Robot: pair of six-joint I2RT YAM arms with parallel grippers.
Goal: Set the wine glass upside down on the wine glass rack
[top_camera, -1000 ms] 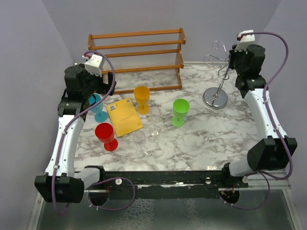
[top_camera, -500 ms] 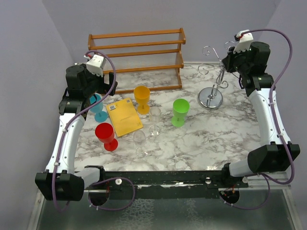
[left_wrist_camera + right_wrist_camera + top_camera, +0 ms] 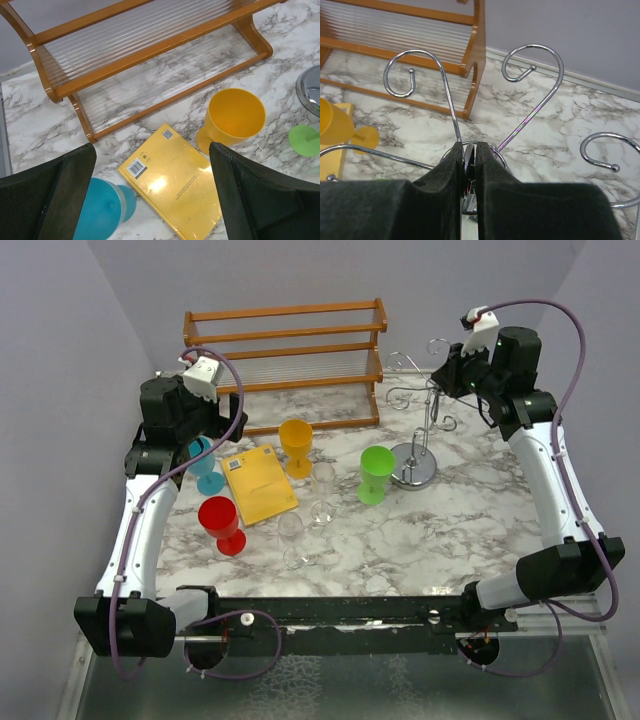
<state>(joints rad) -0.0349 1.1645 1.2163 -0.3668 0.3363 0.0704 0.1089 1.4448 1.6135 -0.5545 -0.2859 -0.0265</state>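
On my left side nothing has moved in the last second. The left gripper [image 3: 152,160] hangs with its fingers spread wide and nothing between them, above the teal plastic goblet [image 3: 102,212] and the flat yellow book [image 3: 172,187]. The red plastic goblet [image 3: 222,523], the orange plastic goblet [image 3: 296,445], the near clear wine glass [image 3: 292,535], the far clear wine glass [image 3: 322,490] and the green plastic goblet [image 3: 376,475] all stand where they did on the marbled worktop [image 3: 450,530]. The change is on the right: the silver wire wine glass rack [image 3: 413,462] has been drawn from the far right corner toward the middle. Its shiny round base now lies just beside the green plastic goblet, in front of the right end of the brown wooden slatted shelf [image 3: 285,360]. The right gripper [image 3: 468,150] pinches the rack at its top, where the curled arms meet; whether the base rests on the worktop or is lifted I cannot tell. I read this as bringing the rack within reach of the glasses, which are both upright and untouched near the centre, so the hanging itself is not yet begun. The yellow book carries a barcode sticker near one corner and a small square code near another, but no digits or words are legible, and I see no brand elsewhere.
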